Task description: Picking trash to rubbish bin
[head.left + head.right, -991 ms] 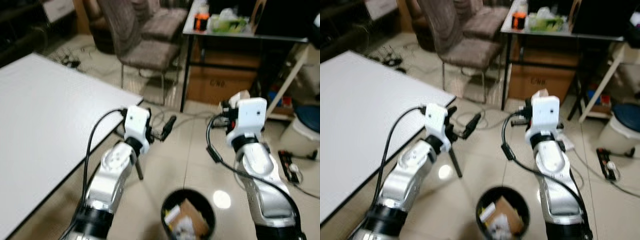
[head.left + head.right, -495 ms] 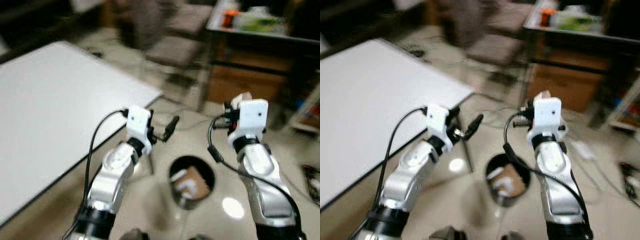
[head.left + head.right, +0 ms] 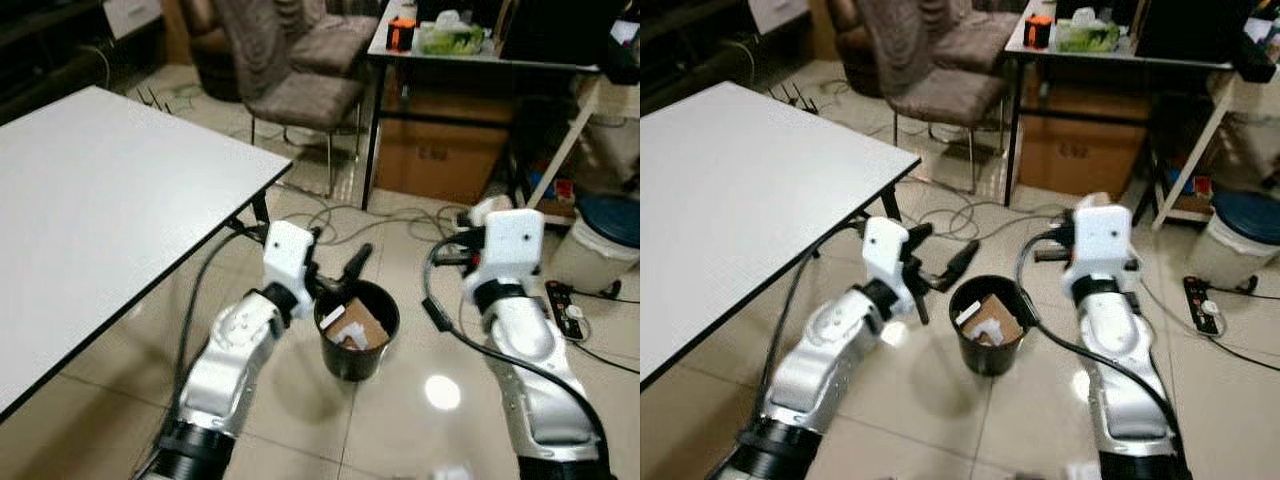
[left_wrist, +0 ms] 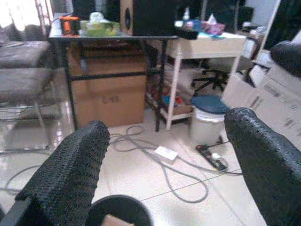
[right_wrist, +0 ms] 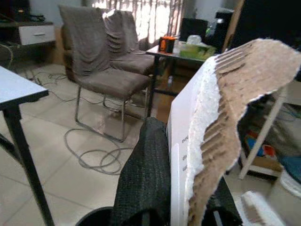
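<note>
Torn cardboard scrap [image 5: 221, 117] clamped in the right gripper [image 5: 188, 188], beside and above the black rubbish bin [image 3: 356, 328]. Left gripper [image 3: 335, 278], fingers spread and empty, at the bin's rim. The bin, previously nearer the view's bottom edge, now lies between both arms beside the white table [image 3: 90, 190].

Black round bin [image 3: 355, 340], upright on tiled floor, cardboard scraps [image 3: 352, 326] inside.

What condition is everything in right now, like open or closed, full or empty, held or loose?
Left gripper: open, holding nothing, above the bin's near rim.
Right gripper: shut on a torn cardboard piece.
Rubbish bin: upright on the floor, no lid, cardboard scraps already inside.
White table: top bare.
Grey chair: unoccupied.
Blue-lidded pail: lid on.
</note>
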`<state>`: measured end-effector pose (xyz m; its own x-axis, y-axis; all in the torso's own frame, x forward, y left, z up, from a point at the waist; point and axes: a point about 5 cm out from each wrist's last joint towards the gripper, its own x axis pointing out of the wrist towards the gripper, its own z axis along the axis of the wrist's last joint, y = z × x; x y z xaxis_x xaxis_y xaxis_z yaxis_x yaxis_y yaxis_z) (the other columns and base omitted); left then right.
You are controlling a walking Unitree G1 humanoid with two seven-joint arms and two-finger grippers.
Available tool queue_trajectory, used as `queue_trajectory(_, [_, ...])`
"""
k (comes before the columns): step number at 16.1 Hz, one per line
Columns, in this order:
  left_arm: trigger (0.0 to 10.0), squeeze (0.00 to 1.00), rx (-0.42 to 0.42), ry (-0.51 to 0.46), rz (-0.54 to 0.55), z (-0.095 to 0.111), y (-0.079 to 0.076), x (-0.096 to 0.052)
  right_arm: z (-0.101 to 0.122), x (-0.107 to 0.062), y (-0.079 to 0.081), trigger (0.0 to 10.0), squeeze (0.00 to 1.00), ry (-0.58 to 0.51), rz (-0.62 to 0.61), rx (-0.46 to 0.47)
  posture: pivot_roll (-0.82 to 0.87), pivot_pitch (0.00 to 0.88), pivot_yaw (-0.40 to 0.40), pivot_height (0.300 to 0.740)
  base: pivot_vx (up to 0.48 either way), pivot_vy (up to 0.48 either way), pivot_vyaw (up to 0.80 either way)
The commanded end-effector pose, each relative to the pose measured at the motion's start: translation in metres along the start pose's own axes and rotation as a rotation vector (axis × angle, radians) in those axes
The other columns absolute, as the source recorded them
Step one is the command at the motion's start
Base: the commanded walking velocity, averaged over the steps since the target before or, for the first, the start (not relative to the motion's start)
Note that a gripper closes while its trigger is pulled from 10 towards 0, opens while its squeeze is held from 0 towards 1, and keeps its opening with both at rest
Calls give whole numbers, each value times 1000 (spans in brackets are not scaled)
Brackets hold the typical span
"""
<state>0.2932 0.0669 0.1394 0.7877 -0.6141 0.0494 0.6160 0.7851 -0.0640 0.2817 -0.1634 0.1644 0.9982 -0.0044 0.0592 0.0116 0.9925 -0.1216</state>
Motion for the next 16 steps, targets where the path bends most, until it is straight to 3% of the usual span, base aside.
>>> queue_trajectory(1, [10000, 0, 17, -18, -8, 4, 1, -1, 5, 1, 2, 10000, 0, -20, 3, -2, -87, 89, 41, 740, 0, 0, 0])
queue_trajectory(8, [10000, 0, 28, -9, -20, 3, -1, -3, 3, 0, 3, 10000, 0, -13, 0, 1, -84, 94, 44, 740, 0, 0, 0])
queue_trajectory(16, [10000, 0, 32, -6, -24, 2, -1, -2, 1, 0, 3, 10000, 0, 4, -7, 4, -86, 94, 47, 740, 0, 0, -755])
